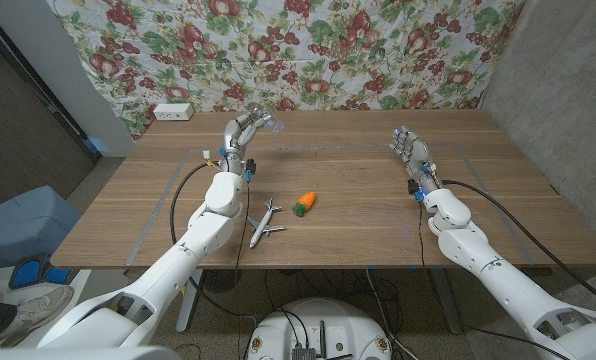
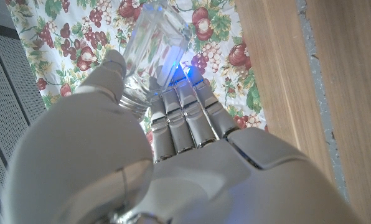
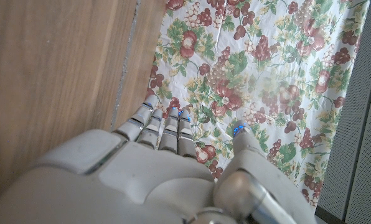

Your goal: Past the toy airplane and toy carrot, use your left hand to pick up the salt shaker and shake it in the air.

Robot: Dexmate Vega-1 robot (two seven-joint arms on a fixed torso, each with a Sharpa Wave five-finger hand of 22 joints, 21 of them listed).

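Note:
My left hand (image 1: 241, 130) is raised above the far left part of the table and grips the clear glass salt shaker (image 1: 265, 122), which tilts out to the side. In the left wrist view the salt shaker (image 2: 149, 50) sits between thumb and fingers of the left hand (image 2: 167, 137). The white toy airplane (image 1: 265, 223) lies on the table nearer me, with the orange toy carrot (image 1: 304, 203) just beside it. My right hand (image 1: 410, 150) stands over the right side of the table with fingers apart and nothing in it; the right hand (image 3: 173, 168) also fills the right wrist view's lower part.
A white box (image 1: 172, 112) sits at the table's far left corner. A floral cloth (image 1: 298, 50) hangs behind the wooden table (image 1: 348, 180). Black cables (image 1: 183, 190) trail along both arms. A blue bin (image 1: 23, 225) stands on the floor to the left.

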